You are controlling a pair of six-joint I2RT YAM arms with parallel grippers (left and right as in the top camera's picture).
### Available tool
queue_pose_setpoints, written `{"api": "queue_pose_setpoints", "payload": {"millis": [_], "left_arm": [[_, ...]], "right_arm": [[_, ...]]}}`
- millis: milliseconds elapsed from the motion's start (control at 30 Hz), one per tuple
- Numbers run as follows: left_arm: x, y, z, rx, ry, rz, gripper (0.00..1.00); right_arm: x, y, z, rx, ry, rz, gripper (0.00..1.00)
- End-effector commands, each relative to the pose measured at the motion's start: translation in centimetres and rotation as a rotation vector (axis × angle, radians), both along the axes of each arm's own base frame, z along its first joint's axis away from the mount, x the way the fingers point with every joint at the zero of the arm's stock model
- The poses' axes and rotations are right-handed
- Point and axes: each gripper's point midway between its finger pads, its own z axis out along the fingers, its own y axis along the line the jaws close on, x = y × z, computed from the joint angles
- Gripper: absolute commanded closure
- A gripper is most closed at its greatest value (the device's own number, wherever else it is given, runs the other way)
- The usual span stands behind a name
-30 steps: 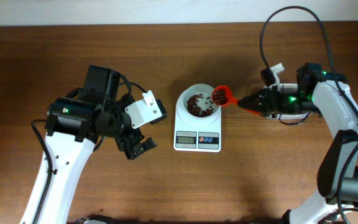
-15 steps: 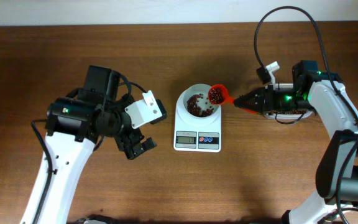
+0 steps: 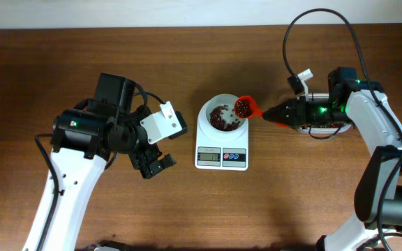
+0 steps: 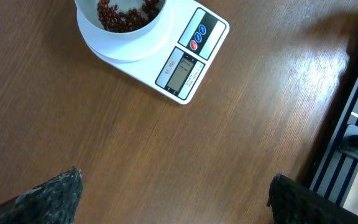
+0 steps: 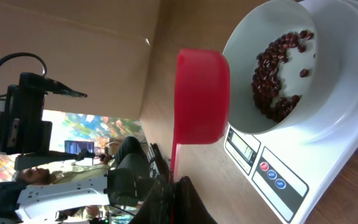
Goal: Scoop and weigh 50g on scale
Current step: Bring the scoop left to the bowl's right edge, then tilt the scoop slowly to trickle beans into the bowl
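Note:
The white scale (image 3: 221, 157) sits mid-table with its round white bowl (image 3: 209, 111) on top, and dark red-brown beans (image 3: 222, 118) lie in the bowl. My right gripper (image 3: 269, 117) is shut on the handle of a red scoop (image 3: 245, 107). The scoop holds beans and hangs at the bowl's right rim. In the right wrist view the scoop (image 5: 201, 93) stands beside the bowl (image 5: 244, 62) and its beans (image 5: 275, 74). My left gripper (image 3: 155, 164) is open and empty, left of the scale. The left wrist view shows the scale (image 4: 185, 68) ahead of its fingers (image 4: 55, 193).
A container (image 3: 324, 127) lies mostly hidden beneath my right arm, at the right of the table. The table's far edge runs along the top of the overhead view. Bare wood surrounds the scale.
My right gripper has shifted a little to the left, bringing the scoop closer over the bowl's right rim. The left arm has not moved.

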Motion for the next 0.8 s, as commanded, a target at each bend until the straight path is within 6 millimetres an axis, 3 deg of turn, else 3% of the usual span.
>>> {"api": "queue_pose_setpoints", "payload": {"millis": [0,267,500,767], "left_arm": [[-0.3,0.1,0.1,-0.002,-0.01,-0.011,0.01],[-0.3,0.1,0.1,-0.002,-0.01,-0.011,0.01],[-0.2,0.1,0.1,-0.002,-0.01,-0.011,0.01],[-0.3,0.1,0.1,-0.002,-0.01,-0.011,0.01]], "right_arm": [[0.0,0.4,-0.3,0.005,-0.011,0.016,0.96],[-0.3,1.2,-0.6,-0.01,-0.021,0.043,0.96],[0.0,2.9,-2.4,-0.126,-0.017,0.076,0.96],[1.2,2.3,-4.7,-0.284,-0.043,0.051,0.96]]}}
